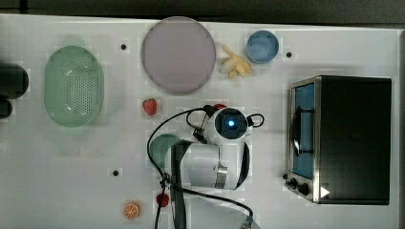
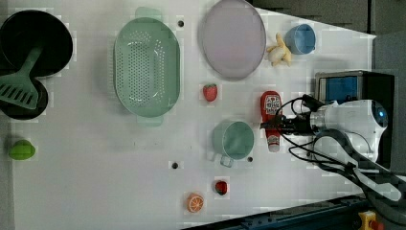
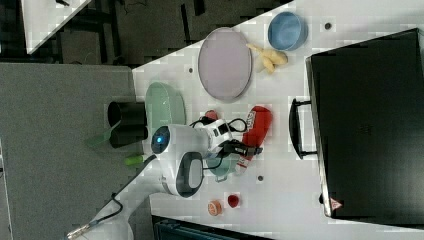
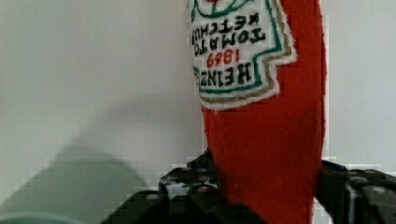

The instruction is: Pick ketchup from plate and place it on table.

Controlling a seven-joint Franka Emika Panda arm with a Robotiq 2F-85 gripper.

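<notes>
The ketchup, a slim red bottle with a white label, lies lengthwise over the white table, between a teal cup and the toaster oven. It is well clear of the lilac-grey plate, which is bare. My gripper straddles the bottle's lower half, near the cap end. In the wrist view the black fingers press against both sides of the ketchup. In the right view the gripper is at the ketchup's narrow end. In the top view my wrist covers most of the ketchup.
A teal cup stands right beside the bottle and a toaster oven on its other side. A strawberry, green basket, blue bowl, banana and orange slice dot the table.
</notes>
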